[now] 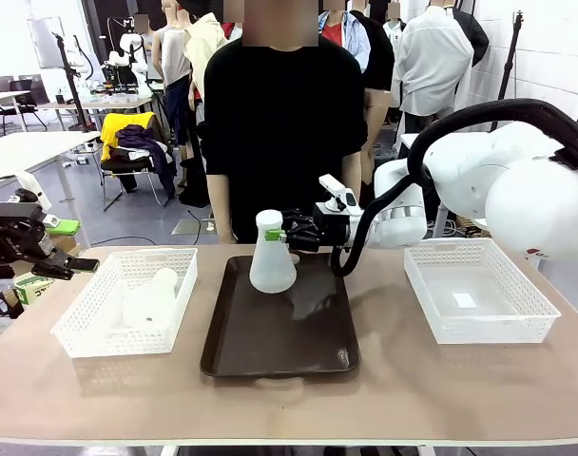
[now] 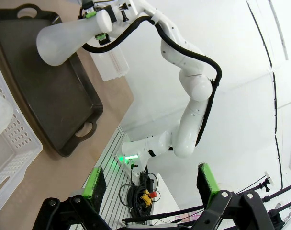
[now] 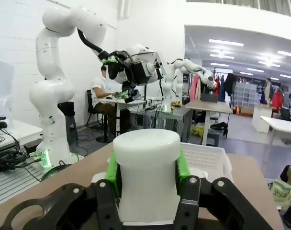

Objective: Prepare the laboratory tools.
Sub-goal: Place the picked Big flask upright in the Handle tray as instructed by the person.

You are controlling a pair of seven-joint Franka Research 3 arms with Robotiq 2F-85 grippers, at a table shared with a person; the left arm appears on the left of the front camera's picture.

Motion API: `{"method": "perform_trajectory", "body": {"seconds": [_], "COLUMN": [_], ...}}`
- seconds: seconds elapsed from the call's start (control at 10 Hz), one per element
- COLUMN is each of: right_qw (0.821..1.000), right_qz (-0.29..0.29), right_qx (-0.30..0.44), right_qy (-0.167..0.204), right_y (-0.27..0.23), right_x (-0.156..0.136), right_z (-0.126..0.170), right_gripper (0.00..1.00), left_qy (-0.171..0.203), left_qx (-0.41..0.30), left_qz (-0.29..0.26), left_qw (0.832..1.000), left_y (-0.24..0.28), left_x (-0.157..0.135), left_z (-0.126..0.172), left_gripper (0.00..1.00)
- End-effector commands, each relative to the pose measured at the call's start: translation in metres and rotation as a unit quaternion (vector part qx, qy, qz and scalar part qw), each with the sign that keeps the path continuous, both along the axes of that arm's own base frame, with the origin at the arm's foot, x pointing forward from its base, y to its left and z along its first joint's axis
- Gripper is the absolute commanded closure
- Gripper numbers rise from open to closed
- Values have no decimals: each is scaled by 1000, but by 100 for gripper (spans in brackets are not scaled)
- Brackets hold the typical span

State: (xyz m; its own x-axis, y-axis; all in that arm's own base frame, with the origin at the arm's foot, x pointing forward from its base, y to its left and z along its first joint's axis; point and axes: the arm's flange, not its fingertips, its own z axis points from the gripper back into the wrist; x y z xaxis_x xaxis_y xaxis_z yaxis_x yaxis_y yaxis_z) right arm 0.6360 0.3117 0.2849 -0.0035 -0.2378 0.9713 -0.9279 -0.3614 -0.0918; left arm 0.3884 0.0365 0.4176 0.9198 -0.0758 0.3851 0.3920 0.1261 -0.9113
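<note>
Front view: your right gripper clamps the frosted-white conical flask just above the dark brown tray; left of it, left gripper gapes, second flask indistinct in white mesh basket.

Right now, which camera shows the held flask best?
Front view: the flask shows whole and upright in the right gripper. Left wrist view has it sideways, farther off; right wrist view sees its neck close up.

Centre: flask, frosted translucent plastic, matt. Beneath it: tray, dark brown, smooth and glossy, showing reflections. Left basket and right basket: white moulded plastic mesh. Worktop: smooth, matt, pale wood-toned surface.
</note>
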Motion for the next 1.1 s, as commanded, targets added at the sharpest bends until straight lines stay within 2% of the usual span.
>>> {"method": "perform_trajectory", "body": {"seconds": [0.0, 0.5, 0.6, 1.0], "right_qw": [1000, 999, 998, 997], "right_qz": [12, 6, 3, 1], "right_qx": [-21, -38, -42, -52], "right_qy": [1, 31, 38, 51], "right_y": [8, 13, 13, 13], "right_x": [12, 19, 19, 19], "right_z": [3, -7, -8, -9], "right_gripper": [100, 100, 94, 23], "left_qy": [-6, -6, -6, -6], "left_qx": [-6, -6, -6, -6], "left_qz": [0, 0, 0, 0], "left_qw": [1000, 1000, 1000, 1000], "left_y": [1, 1, 1, 1], "left_x": [-1, -1, -1, -1], "left_z": [3, 3, 3, 3], "left_gripper": [0, 0, 0, 0]}}
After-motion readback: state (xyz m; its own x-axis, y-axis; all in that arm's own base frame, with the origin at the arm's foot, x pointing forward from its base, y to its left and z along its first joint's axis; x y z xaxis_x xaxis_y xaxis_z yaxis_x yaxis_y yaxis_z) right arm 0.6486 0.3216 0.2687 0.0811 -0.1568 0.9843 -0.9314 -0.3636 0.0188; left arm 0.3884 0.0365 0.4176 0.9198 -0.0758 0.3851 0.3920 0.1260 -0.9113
